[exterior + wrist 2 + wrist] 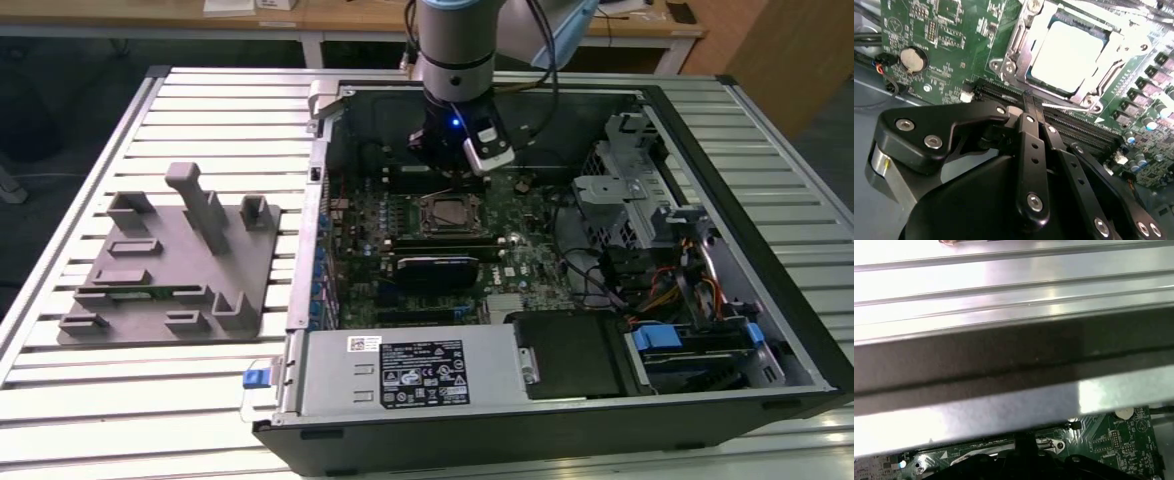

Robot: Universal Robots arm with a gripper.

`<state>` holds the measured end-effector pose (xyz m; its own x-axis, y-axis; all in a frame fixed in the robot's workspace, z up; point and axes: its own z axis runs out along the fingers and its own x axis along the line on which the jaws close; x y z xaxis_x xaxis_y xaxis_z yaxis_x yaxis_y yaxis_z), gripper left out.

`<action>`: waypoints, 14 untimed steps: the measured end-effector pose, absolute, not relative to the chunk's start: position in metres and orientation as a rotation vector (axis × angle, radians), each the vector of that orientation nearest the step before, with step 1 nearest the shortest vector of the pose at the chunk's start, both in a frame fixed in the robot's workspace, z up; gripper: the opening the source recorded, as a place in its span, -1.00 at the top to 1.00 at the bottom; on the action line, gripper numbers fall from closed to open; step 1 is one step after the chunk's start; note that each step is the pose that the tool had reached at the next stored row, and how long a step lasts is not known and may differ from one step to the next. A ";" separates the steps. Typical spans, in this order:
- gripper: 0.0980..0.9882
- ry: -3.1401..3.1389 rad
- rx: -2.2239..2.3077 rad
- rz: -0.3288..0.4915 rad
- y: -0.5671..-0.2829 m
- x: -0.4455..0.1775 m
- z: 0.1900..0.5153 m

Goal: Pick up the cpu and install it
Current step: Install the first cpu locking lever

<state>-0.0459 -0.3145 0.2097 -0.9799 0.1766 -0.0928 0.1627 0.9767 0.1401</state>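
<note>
The cpu (1066,52) sits seated in the motherboard socket (1019,47) inside the open computer case (787,330) on the bench (200,90), its silver top plate framed by the metal retention bracket, which suggests placement is already made. The hand (1029,97) hangs just beside the socket over the memory slots (1074,127), its fingers pressed together and pinching nothing. The grey fixture tray (174,265) stands well apart, outside the case.

Motherboard (949,75) green with fine white print; cpu (1066,55) pale silver-grey inside a bright metal socket frame (1016,47) — gripper (1029,107) black; fixture tray (174,265) plain grey — table (214,110) silver, ribbed.
</note>
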 end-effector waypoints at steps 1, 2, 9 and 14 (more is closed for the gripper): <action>0.98 3.019 0.260 0.201 -0.314 -0.046 0.210; 0.98 3.019 0.260 0.201 -0.313 -0.046 0.210; 0.98 3.013 0.264 0.198 -0.312 -0.048 0.207; 0.98 3.008 0.270 0.197 -0.312 -0.053 0.206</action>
<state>-0.0528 -0.3121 0.2056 -0.9776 0.1842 -0.1022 0.1692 0.9757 0.1395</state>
